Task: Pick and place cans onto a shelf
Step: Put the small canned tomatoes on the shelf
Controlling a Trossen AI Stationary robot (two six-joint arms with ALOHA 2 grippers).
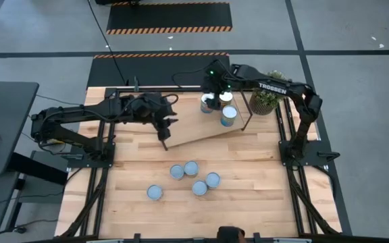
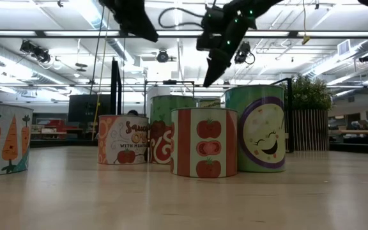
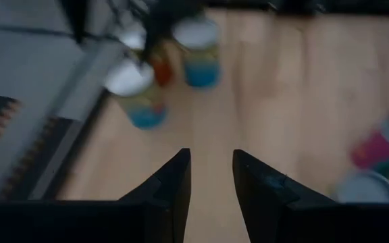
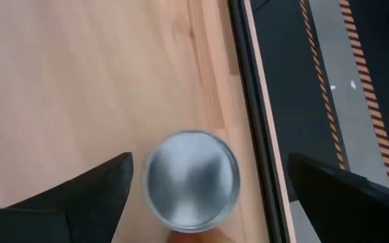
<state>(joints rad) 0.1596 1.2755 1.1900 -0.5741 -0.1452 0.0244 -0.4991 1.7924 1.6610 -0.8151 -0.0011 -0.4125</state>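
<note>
My right end effector (image 4: 208, 196) wide open above can (image 4: 192, 179) just set on shelf (image 1: 201, 128); left end effector (image 3: 211, 177) slightly open, empty; next: fetch can from counter (image 1: 248, 196) cluster (image 1: 184, 179)

Grey floor (image 1: 356, 40) with hazard-striped mats (image 1: 169, 17), bright ceiling lights (image 2: 56, 24).

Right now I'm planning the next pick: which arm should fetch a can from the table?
Left, probably: its open hand hangs empty nearer the five loose cans, while the right hand is open around a can on the shelf.
</note>
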